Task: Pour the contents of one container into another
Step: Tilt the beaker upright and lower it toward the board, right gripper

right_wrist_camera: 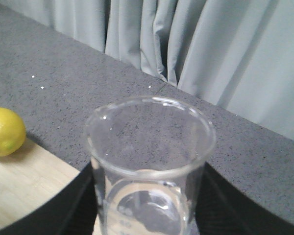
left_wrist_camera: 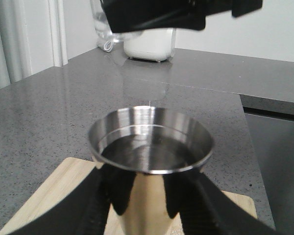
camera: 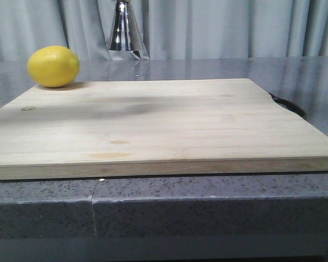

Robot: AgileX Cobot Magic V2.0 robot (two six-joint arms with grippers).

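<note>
Steel jigger (left_wrist_camera: 149,161) sits clamped in the left tool (left_wrist_camera: 147,200), dark fingers (left_wrist_camera: 110,193) on both sides of the body below the rim, held upright over a corner of the wooden board (left_wrist_camera: 49,196). Cup looks to have liquid in it already, with a level line partway up the wall (reflections make that hard to confirm). Glass beaker (right_wrist_camera: 149,166) is gripped by the right tool (right_wrist_camera: 147,215), upright, above the board edge with grey table (right_wrist_camera: 63,68) behind it; faint printed marks low on the wall, contents unclear through the glass.

Risks:
- Jigger mouth is narrow, and a beaker lip off-centre puts the stream on the board.
- Fast tilt overshoots the rim or floods the small cup.
- Smooth glass and polished steel may both slip in the pads during rotation.
- Two tools close together could collide.

Further out: lemon (camera: 53,66) at the board's far left corner, clear of the work, then a shiny cone (camera: 124,33) at the curtain (camera: 235,27).
</note>
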